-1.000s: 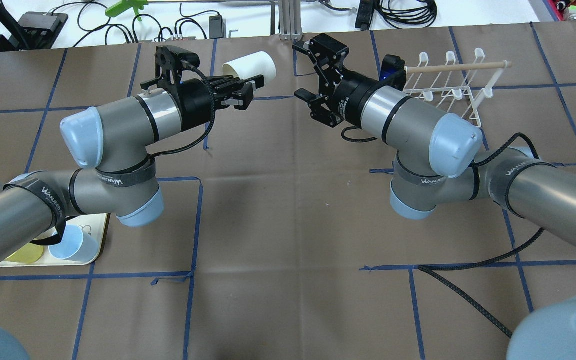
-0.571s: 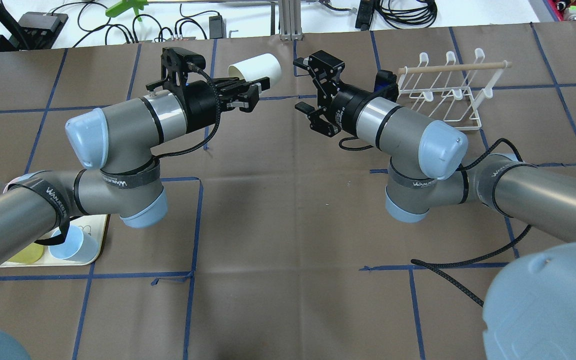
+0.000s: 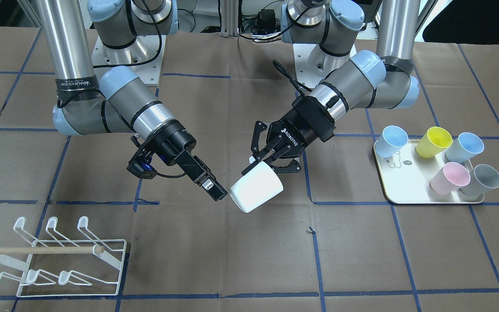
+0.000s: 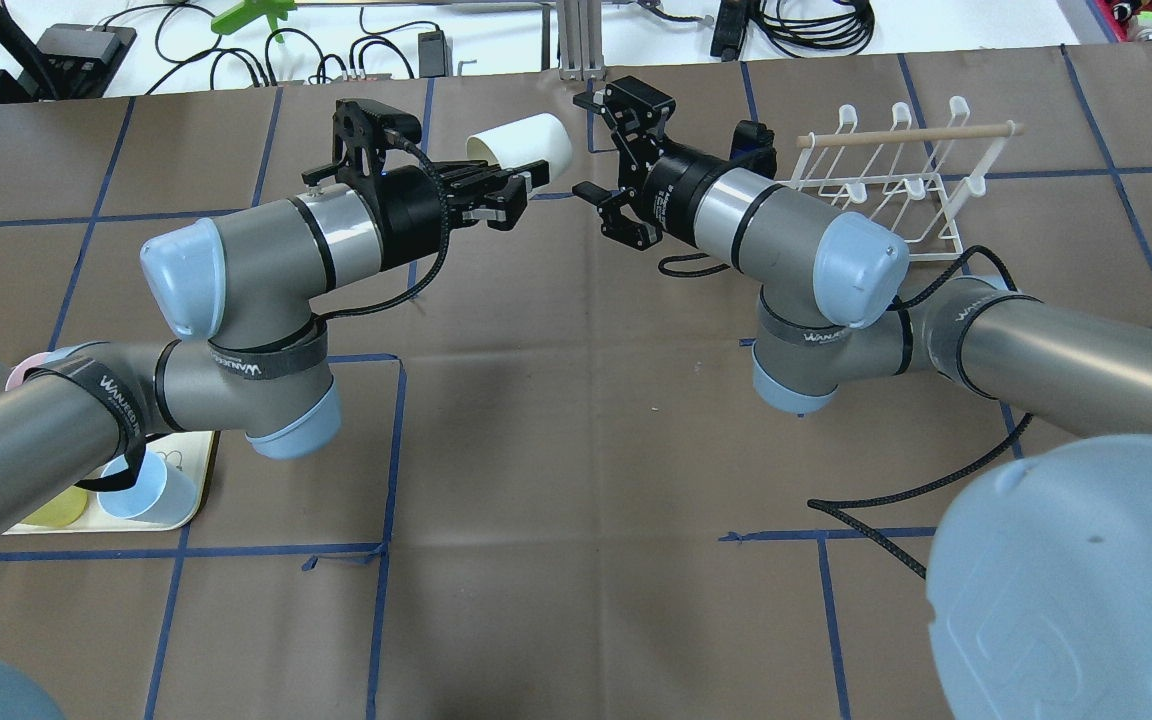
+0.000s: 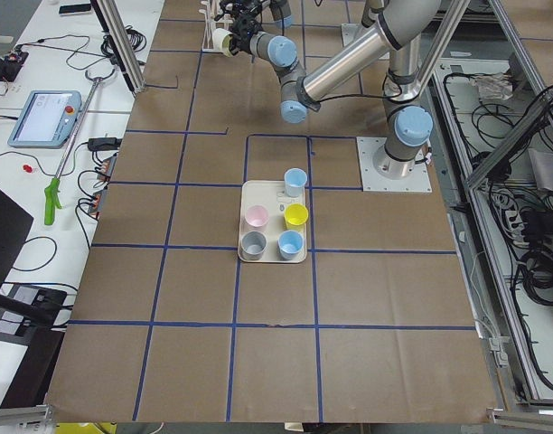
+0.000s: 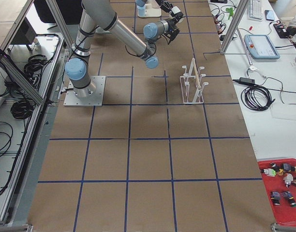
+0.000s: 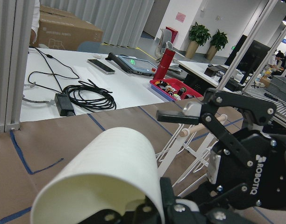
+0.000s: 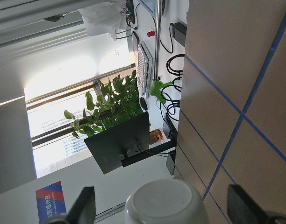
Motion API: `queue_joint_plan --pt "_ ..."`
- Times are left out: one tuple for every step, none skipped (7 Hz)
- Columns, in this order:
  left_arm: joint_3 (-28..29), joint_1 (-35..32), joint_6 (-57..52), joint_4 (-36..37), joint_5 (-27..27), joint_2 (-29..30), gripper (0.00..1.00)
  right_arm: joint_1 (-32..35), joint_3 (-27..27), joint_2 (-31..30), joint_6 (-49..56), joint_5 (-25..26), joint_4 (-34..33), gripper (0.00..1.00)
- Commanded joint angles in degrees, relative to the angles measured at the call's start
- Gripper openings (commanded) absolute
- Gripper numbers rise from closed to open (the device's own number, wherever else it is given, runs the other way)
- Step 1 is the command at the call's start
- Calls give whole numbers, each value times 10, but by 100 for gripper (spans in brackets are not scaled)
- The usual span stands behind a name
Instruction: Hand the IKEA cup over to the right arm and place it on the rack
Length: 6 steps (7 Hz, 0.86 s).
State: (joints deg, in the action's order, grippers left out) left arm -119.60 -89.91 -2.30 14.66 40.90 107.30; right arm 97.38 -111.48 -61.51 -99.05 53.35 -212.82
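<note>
- Overhead exterior view showed the left arm's black two-finger hand [image 4: 514,188] clamped on the rim of a white tapered plastic cup [image 4: 526,142]. The cup was held on its side above the brown paper-covered bench [image 4: 576,420], its closed base pointing toward the other arm.
- The right arm's black two-finger hand [image 4: 586,145] stood with its fingers spread wide, the gap facing the cup's base and just beside it.
- From the right wrist camera, the cup's round base sat between the two fingertips [image 8: 84,205] with clear space on either side, touching neither.
- From the front-facing camera, the cup hung between the two hands, roughly mid-bench.
- A low white wire rack with a light wooden dowel across it [image 4: 896,180] stood on the bench on the right arm's side, well apart from the cup.
- A cream rectangular tray [image 3: 405,184] lay on the left arm's side. It carried five small cups [image 3: 433,143]: two pale blue, one yellow, one pink and one grey.
</note>
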Motion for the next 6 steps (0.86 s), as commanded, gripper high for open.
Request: queue_joint_plan --pt "0 -3 -1 -1 2 3 0 13 10 2 -8 7 0 99" --pt "1 -3 -1 -1 2 3 0 14 11 4 -8 7 1 99" --pt "1 -3 -1 -1 2 3 0 14 14 15 -8 4 1 99" --pt "1 -3 -1 -1 1 3 0 17 21 24 -8 3 1 99" --pt "1 -3 -1 -1 1 3 0 21 26 27 -8 6 1 99" --pt "1 -3 -1 -1 1 2 0 25 26 28 -8 6 3 99"
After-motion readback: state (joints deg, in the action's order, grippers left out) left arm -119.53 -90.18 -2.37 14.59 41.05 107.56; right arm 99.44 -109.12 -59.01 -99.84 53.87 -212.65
